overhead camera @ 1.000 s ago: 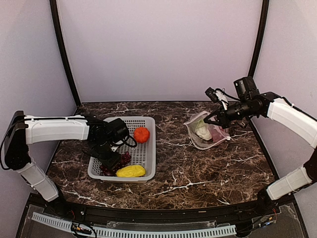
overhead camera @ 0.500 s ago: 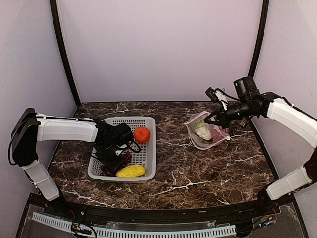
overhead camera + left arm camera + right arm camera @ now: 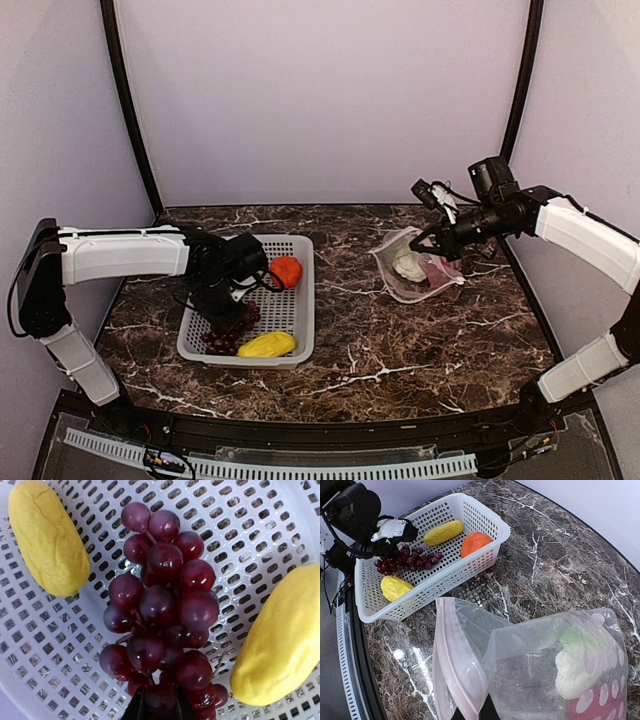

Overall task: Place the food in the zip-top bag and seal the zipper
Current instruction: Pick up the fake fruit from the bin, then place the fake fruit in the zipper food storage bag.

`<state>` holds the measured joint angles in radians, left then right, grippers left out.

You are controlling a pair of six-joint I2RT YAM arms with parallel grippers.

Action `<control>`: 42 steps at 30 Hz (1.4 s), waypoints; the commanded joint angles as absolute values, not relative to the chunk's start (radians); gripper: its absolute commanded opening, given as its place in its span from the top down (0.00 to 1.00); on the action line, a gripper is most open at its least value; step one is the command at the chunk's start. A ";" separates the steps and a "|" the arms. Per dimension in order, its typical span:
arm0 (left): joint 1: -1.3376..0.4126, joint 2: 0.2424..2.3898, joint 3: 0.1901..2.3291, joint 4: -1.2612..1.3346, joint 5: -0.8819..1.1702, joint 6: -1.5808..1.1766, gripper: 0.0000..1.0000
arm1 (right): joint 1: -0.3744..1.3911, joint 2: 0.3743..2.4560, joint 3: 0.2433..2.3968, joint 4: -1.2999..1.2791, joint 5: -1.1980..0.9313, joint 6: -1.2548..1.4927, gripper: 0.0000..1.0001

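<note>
L gripper [image 3: 228, 305] is down inside the grey mesh basket [image 3: 305, 300], on the left side of the marble table [image 3: 400, 350]. Its fingers [image 3: 137, 709] are nearly together w/ only a narrow gap, and they nip a grape at the near end of the grape bunch [image 3: 160, 610]. The bunch lies on the basket floor btwn two others: yellow fruit [image 3: 47, 535] on one side, second yellow fruit [image 3: 280, 640] on the other. Neither touches the fingers. Orange piece [image 3: 475, 542] sits toward the basket's far right corner, apart from the grapes.

R gripper [image 3: 432, 243] is over on the right of the table. Its fingers are pressed fully together on the mouth edge of the zip-top bag [image 3: 415, 280], holding that edge up off the table. The bag's mouth gapes toward the basket. Zipper [image 3: 439, 655] is not sealed, its pinkish strip curving round the opening. Inside the bag: cauliflower [image 3: 575, 667], white w/ green leaves, and red pepper [image 3: 590, 707] just beside it, down at the dotted end. Bag and basket are well apart.
</note>
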<state>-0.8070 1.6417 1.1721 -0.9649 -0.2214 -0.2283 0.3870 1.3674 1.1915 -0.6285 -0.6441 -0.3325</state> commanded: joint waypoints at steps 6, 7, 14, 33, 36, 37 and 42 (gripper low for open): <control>-0.802 1.504 1.319 -1.067 -0.203 -0.223 0.92 | 0.385 1.387 1.224 -0.633 -0.641 -0.337 1.00; -0.802 1.498 1.334 -1.066 -0.200 -0.223 0.92 | 0.384 1.388 1.228 -0.636 -0.641 -0.336 1.00; -0.802 1.411 1.401 -1.008 -0.165 -0.231 0.97 | 0.386 1.407 1.255 -0.656 -0.628 -0.327 1.00; -0.840 1.214 1.389 -0.516 0.051 -0.330 0.99 | 0.433 1.580 1.477 -0.796 -0.530 -0.313 1.00; -0.884 1.237 1.377 -0.413 0.065 -0.344 0.99 | 0.442 1.619 1.517 -0.813 -0.534 -0.308 1.00; -0.892 1.244 1.377 -0.395 0.066 -0.348 0.99 | 0.444 1.633 1.531 -0.817 -0.534 -0.308 1.00; -0.960 1.342 1.421 -0.286 0.114 -0.366 0.99 | 0.454 1.678 1.580 -0.850 -0.531 -0.300 1.00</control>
<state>-0.9180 1.2755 1.3922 -0.4332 0.0532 -0.3378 0.4427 1.6535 1.5295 -0.8146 -0.5434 -0.3138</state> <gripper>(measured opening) 0.101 0.003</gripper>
